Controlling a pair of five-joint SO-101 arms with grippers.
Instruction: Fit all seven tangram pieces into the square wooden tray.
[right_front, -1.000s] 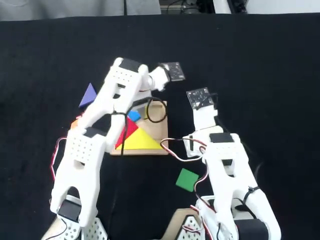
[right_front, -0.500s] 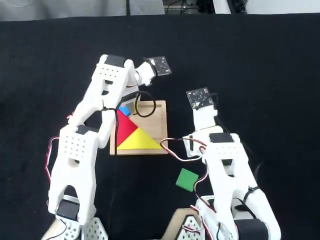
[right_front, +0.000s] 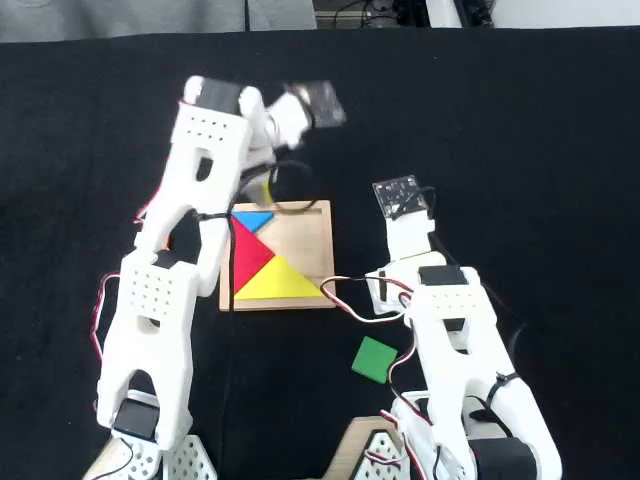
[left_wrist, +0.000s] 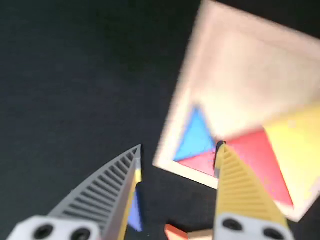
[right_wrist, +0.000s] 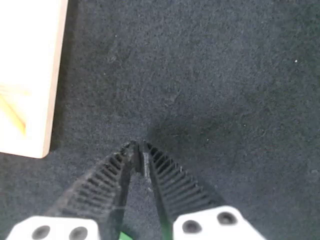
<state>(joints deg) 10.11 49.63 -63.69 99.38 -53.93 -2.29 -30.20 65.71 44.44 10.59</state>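
One green square (right_front: 375, 359) lies nearest the arm bases, outside the wooden tray (right_front: 315, 245). Beyond it the right gripper (right_wrist: 136, 149) hangs closed and empty just beside the tray, which holds a yellow triangle (right_front: 280, 281), red triangle (right_front: 249, 256) and blue triangle (right_front: 253, 220). Farthest, the left gripper (left_wrist: 178, 147) hovers spread and empty over the blue corner.

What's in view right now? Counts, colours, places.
tray: 1, wood, mid-table
blue triangle: 1, in tray, far left corner
red triangle: 1, in tray, left side
yellow triangle: 1, in tray, near edge
green square: 1, on cloth, by right arm
orange piece: 1, outside tray, partly seen
bluish piece: 1, outside tray, mostly hidden
cloth: 1, black, covers table
left hand: open, empty, over tray corner
right hand: shut, empty, over cloth beside tray
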